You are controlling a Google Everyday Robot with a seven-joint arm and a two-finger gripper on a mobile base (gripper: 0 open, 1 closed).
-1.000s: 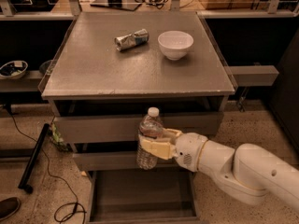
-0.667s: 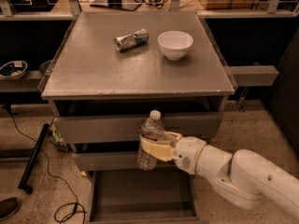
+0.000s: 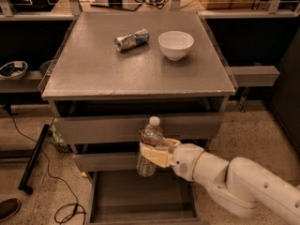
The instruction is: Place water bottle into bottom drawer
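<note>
Jaws clamped around the water bottle (image 3: 151,136), the gripper (image 3: 153,155) has sunk slightly since a second ago; the bottle hangs upright above the open bottom drawer (image 3: 140,198); lowering should continue before release.

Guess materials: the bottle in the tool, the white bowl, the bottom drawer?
The water bottle looks like thin clear plastic: see-through, ribbed, white screw cap. The tool grips it upright, just above the open bottom drawer. The bowl is probably glazed ceramic, smooth and glossy white, though plastic is possible. The drawer is matte grey with a flat floor, either painted metal or laminate; can't tell.
</note>
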